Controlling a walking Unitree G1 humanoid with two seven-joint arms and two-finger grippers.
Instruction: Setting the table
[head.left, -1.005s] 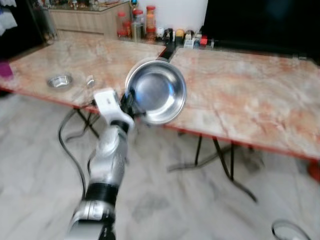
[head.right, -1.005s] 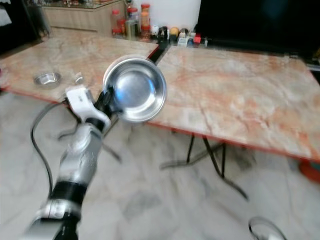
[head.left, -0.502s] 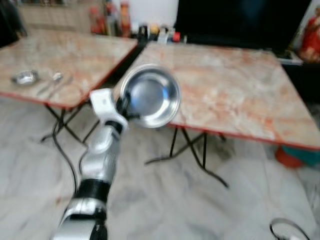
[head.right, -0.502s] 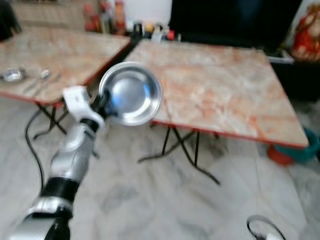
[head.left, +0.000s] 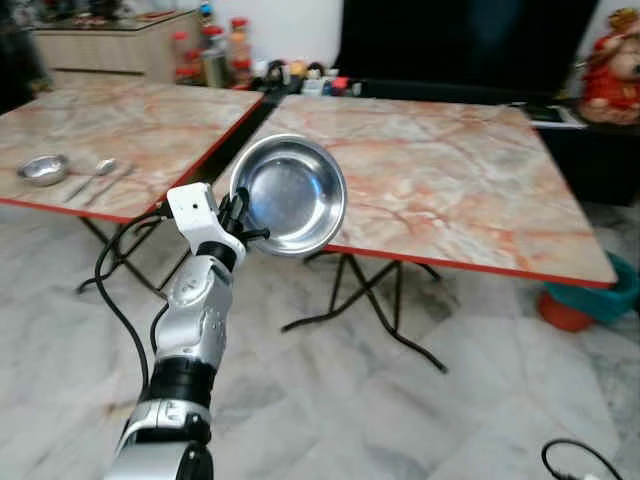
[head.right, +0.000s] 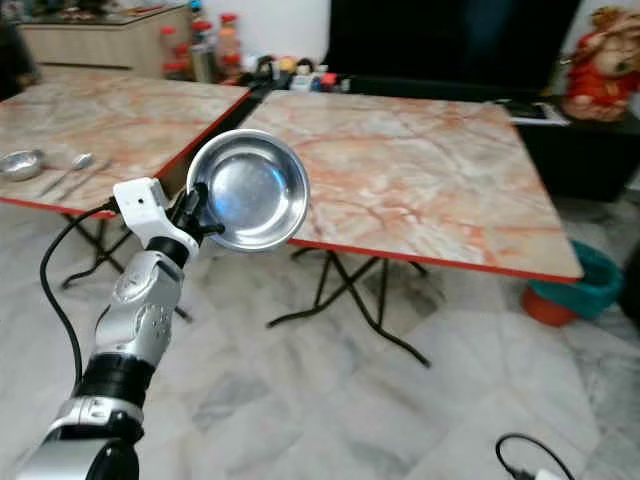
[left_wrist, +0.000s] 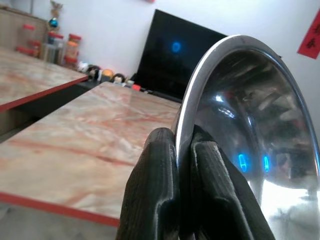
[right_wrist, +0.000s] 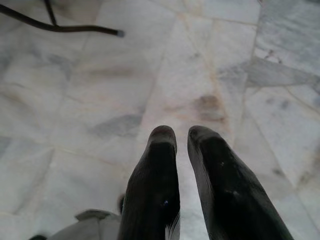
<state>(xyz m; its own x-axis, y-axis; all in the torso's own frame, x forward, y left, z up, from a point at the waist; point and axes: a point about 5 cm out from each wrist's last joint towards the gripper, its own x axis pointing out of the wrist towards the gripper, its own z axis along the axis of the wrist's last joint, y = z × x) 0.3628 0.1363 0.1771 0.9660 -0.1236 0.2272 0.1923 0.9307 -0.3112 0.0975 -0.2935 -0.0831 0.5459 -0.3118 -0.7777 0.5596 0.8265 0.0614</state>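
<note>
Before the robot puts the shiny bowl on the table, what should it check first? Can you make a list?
1. Left gripper grip: jaws pinch the steel bowl by its rim. Ok.
2. Bowl level: it is tipped up on edge, opening facing the camera. Not ok for setting down yet.
3. Landing spot: the near marble table has bare top beside the bowl. Ok.
4. Bowl over the table: it hangs short of the near edge, over floor. Not ok.
5. Other table: a small bowl and spoon already lie there. Ok.
6. Right gripper: points at the floor, holding nothing. Ok.
</note>
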